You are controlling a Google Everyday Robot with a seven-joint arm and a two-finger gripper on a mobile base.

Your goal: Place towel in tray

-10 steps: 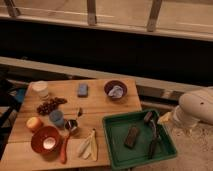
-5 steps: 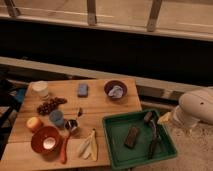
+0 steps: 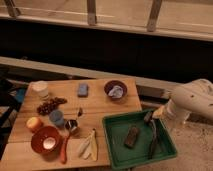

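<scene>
- End effector [image 3: 151, 134] is hanging over the right side of the green tray [image 3: 116, 139], its jaws standing apart and gripping nothing.
- Towel [image 3: 116, 91] is lying bunched in the maroon bowl [image 3: 107, 88] on the bench [image 3: 100, 107], well apart from the end effector.
- Dark block [image 3: 132, 136] is lying inside the tray.
</scene>
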